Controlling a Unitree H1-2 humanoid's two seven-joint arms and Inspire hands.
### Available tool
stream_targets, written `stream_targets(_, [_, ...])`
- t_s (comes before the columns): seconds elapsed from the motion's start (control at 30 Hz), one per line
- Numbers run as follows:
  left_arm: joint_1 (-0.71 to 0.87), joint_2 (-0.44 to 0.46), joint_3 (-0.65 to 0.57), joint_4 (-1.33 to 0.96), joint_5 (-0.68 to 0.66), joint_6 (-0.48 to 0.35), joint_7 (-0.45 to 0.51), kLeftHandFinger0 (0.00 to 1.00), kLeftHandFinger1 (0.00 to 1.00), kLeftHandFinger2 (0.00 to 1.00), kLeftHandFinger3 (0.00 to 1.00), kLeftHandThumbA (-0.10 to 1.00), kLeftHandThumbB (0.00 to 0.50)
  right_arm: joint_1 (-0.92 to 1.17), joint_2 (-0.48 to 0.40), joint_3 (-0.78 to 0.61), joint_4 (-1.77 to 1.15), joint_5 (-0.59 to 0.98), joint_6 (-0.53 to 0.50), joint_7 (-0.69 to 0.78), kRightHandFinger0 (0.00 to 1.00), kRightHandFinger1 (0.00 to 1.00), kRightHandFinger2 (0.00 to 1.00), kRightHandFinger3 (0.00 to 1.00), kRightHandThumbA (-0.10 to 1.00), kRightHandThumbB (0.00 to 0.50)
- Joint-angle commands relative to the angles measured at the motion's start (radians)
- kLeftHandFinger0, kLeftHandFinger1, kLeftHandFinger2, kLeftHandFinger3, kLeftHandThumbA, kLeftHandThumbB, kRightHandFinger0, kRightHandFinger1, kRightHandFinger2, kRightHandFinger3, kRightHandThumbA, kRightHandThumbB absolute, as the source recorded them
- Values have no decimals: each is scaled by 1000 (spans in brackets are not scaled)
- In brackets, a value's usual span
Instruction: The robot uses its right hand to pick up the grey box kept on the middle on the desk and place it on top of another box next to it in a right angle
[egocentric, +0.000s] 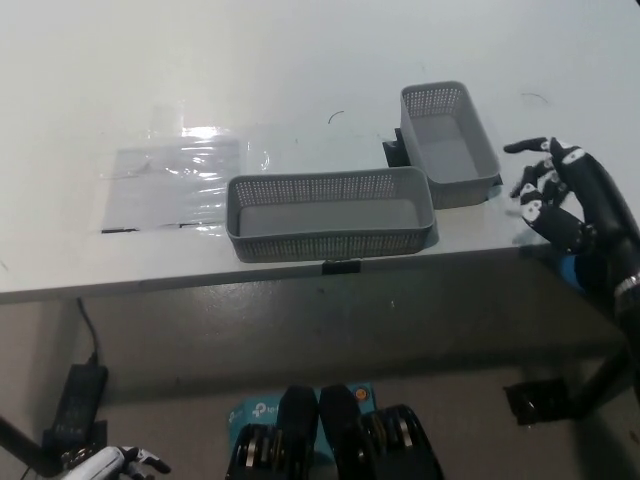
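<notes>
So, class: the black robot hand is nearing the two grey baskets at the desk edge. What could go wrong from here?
1. The long grey basket sits right at the desk's front edge; a nudge might tip it off.
2. The smaller grey basket touches its corner, so the open right robot hand, approaching from the right, could bump it first.

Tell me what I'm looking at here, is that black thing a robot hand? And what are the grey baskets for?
Yes! The picture comes from a camera on a robot's head, looking down at a white desk. The black right hand is open, over the desk's right edge, holding nothing. Its white left hand rests low at the bottom left corner. On the desk sit two grey boxes with holes in their sides: a long box lying sideways near the front edge and a second box pointing away, beside its right end. The robot's job is to stack one across the other. A shiny clear plastic sheet lies left of them.
</notes>
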Motion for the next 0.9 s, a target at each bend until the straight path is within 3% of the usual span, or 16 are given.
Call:
stream_targets(0.0, [-10,20,16,-12,12,-9,-13,387,426,559,670,294,357,-88,-40,35,43,-30,-65,57,317,397,587,780,24,285])
stream_targets(0.03, [-11,21,15,-12,12,-9,-16,429,461,602,691,294,349,-97,-46,48,45,-43,-65,63,399,484,634,803,43,277])
stream_targets(0.07, [-6,22,17,-12,8,-9,-19,401,437,584,692,291,347,-107,-51,66,56,-64,-75,61,469,560,667,808,57,286])
stream_targets(0.1, [-3,22,17,-10,13,-12,-15,394,437,587,686,301,358,-128,-57,91,72,-91,-68,71,629,710,755,847,121,280])
stream_targets(0.27, [-11,21,21,-16,16,7,-18,413,452,600,694,277,352,-189,-66,146,114,-144,-73,70,746,859,857,885,152,288])
stream_targets(0.37, [-11,21,22,-10,13,-7,-18,407,445,603,697,276,345,-220,-69,180,127,-186,-63,77,860,1000,1000,936,183,274])
stream_targets(0.47, [-12,21,24,-4,7,-11,-20,405,437,584,694,285,350,-254,-73,215,136,-212,-46,115,1000,1000,1000,1000,229,236])
stream_targets(0.6, [-8,23,18,-13,19,-6,-19,413,446,596,683,294,352,-292,-85,283,160,-281,-50,143,1000,1000,1000,1000,296,259])
stream_targets(0.7, [-18,17,28,-11,2,-4,-24,392,427,570,665,262,346,-322,-85,315,205,-312,-62,140,1000,1000,1000,1000,279,281])
stream_targets(0.8, [-26,20,23,-17,11,-4,-25,417,453,590,663,259,337,-344,-94,349,238,-340,-65,167,1000,1000,1000,1000,349,309])
stream_targets(0.87, [-28,21,23,-20,11,0,-26,411,445,583,683,253,337,-353,-102,376,264,-350,-58,208,1000,1000,1000,1000,361,301])
